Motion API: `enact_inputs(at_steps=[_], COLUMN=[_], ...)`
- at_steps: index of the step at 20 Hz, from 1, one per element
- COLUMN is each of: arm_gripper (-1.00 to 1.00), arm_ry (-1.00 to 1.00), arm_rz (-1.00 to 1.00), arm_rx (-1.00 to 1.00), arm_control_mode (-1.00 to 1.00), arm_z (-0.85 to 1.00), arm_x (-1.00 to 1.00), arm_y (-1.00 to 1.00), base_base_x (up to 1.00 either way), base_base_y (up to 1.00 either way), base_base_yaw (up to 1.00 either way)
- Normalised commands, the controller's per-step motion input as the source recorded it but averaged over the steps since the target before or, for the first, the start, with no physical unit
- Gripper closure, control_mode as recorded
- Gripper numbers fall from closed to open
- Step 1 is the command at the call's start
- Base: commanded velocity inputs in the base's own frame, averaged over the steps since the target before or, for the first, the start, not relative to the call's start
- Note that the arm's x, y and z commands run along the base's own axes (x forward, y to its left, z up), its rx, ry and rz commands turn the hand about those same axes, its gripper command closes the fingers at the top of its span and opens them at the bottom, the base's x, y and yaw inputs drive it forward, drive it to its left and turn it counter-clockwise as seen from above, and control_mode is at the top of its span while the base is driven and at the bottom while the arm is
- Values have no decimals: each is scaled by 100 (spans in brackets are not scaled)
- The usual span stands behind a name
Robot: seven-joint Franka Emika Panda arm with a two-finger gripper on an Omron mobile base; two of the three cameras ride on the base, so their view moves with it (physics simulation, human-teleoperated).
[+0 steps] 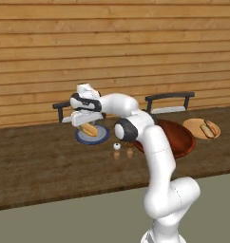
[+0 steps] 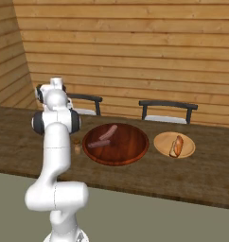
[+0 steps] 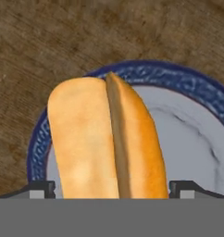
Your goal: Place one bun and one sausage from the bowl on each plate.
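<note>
The hand (image 1: 85,124) is seen low over the blue plate (image 1: 101,138), fingers spread, one at each side of a bun (image 3: 104,143) and clear of it. The bun lies on the plate's 9 o'clock half. Two sausages (image 2: 103,137) are left in the bowl (image 2: 133,153). A filled bun (image 2: 177,145) rests on the tan plate (image 2: 161,144), at the bowl's 3 o'clock on the bench (image 2: 201,179).

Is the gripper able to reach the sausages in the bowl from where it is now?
Probably yes. The gripper hangs open over the bun on the blue plate; the two sausages lie uncovered in the bowl close beside, nothing between.
</note>
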Motion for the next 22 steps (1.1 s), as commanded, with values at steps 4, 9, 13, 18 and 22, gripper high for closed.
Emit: enact_inputs(at_steps=[4, 9, 13, 18, 22], arm_gripper=[-100, -100, -100, -100, -100], arm_ry=[-14, -14, -8, -9, -12], arm_rz=[0, 0, -1, -2, -10], arm_rx=[2, 8, 11, 23, 17], arm_control_mode=[-100, -100, -100, -100, -100], arm_z=[49, 51, 41, 8, 13], arm_x=[-28, -69, -95, -100, -100], arm_y=[-10, -49, -61, -77, -99], base_base_x=[0, 0, 0, 0, 0], base_base_y=[0, 0, 0, 0, 0], base_base_yaw=[0, 0, 0, 0, 0])
